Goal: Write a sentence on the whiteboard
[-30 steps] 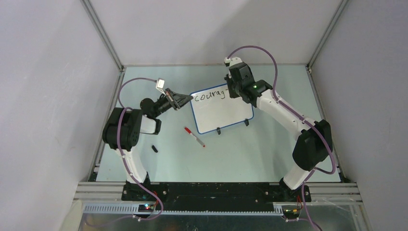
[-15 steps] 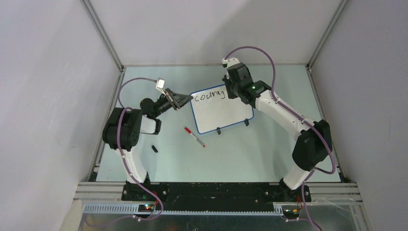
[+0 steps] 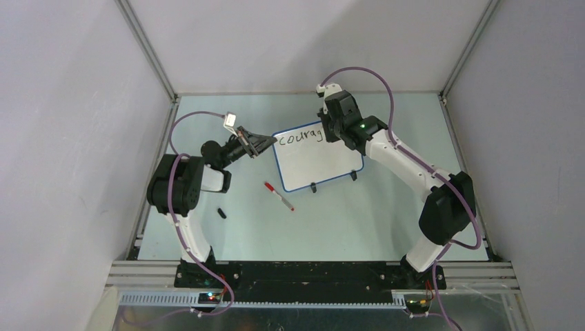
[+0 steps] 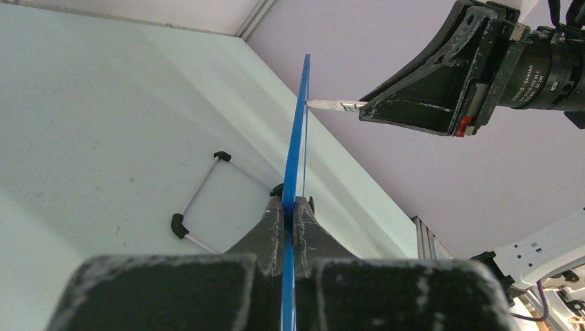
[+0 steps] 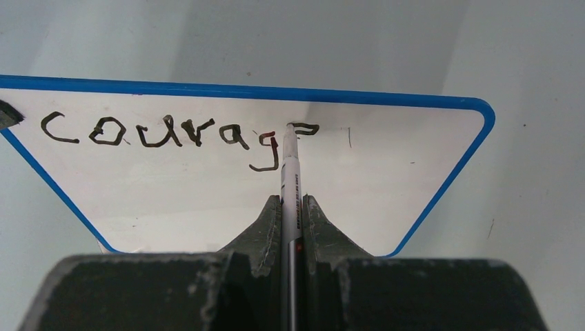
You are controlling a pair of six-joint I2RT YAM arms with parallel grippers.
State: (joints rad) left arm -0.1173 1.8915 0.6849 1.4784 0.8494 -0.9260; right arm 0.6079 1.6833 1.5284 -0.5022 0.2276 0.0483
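On the bench [image 3: 359, 221], nearest the arm bases, a small black cap-like piece [image 3: 221, 212] lies in front of the left arm. A little farther in and to its right lies a pen with a red end [image 3: 279, 196], set at a slant and touching nothing else.

Just beyond the pen sits the whiteboard [image 3: 321, 164], in the middle of the bench and turned slightly, its two black feet [image 3: 313, 186] on its near edge. The left gripper [image 4: 295, 207] is closed on the board's blue rim at the left side, pinching the thin edge between its fingers.

At the far edge of the board, the right gripper [image 5: 291, 203] is closed around a black marker [image 5: 290, 172], which runs straight out between the fingers. The marker's tip touches the white surface.

The sentence [image 5: 165, 134] is only partly there: the letters "courag" run in black along the far edge of the board, starting near the corner by the left gripper. A small curved stroke of the next letter sits right at the marker tip. The rest of the board below that line is blank apart from a few faint specks.
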